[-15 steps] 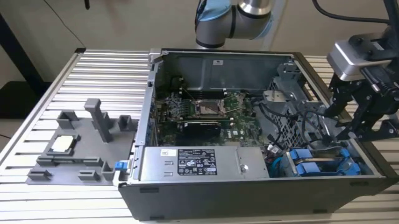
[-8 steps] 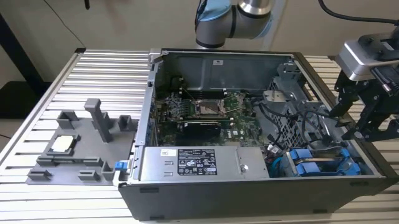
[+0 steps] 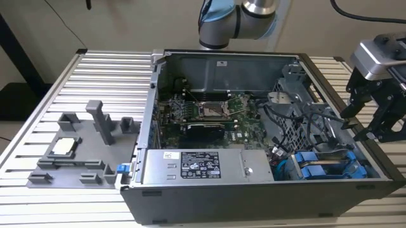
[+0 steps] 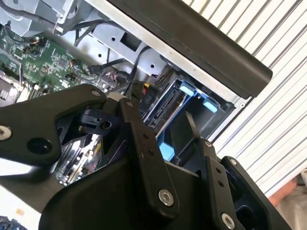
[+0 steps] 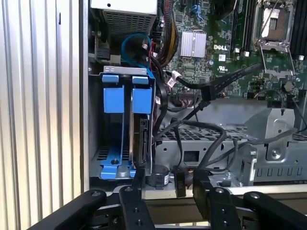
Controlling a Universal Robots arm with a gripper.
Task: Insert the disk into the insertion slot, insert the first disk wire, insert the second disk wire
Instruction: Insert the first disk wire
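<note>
While the hand (image 3: 362, 124) hangs spread and empty above the computer case's (image 3: 254, 209) rim on the exterior view's right | disk (image 5: 142, 143) sits on edge in its blue carrier (image 5: 141, 100) inside the corner drive bay, near the power-supply box (image 3: 199, 166) | black cables (image 5: 211, 139) lie close beside the bay | case rests on ribbed surface (image 3: 95, 71)

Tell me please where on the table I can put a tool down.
Bare slats lie beyond the fixture and in front of it, on the exterior view's left of the case. Inside the case it is crowded: cables crowd the drive bay, and the gripper hangs above.
</note>
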